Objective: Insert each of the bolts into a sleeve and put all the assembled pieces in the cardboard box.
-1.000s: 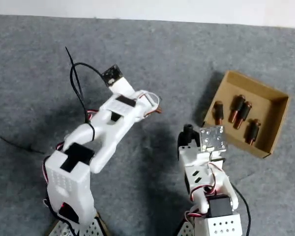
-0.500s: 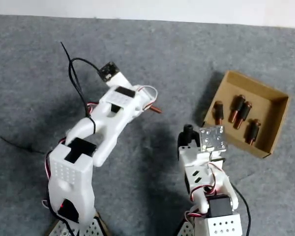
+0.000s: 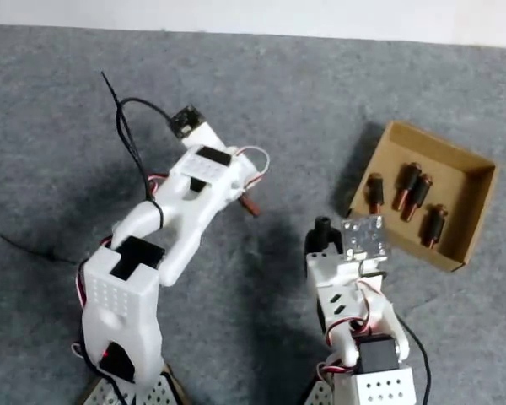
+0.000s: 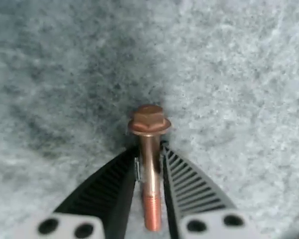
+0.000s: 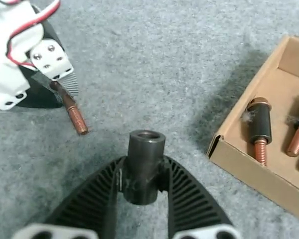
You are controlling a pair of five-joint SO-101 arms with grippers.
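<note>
the left gripper [image 4: 149,153] is pinching a copper-coloured flange bolt [image 4: 149,122] by its smooth shank, just under the hex head. it lies on the middle of the grey felt surface [image 3: 59,101], with the threaded end free, near the sleeve [image 5: 146,144] but not touching it. the right gripper [image 5: 143,164] is pressed around that dark cylindrical sleeve, open bore clear of the fingers. the cardboard box [image 3: 471,181] sits toward the surface's right edge, holding four assembled pieces [image 3: 411,187]. both parts look like rigid metal, small and light, and the plated shank is probably slick enough to pivot in a narrow pinch. holding the bolt near the head and the sleeve low on its body seems sound. a tilted thread would likely catch on the rim.
</note>
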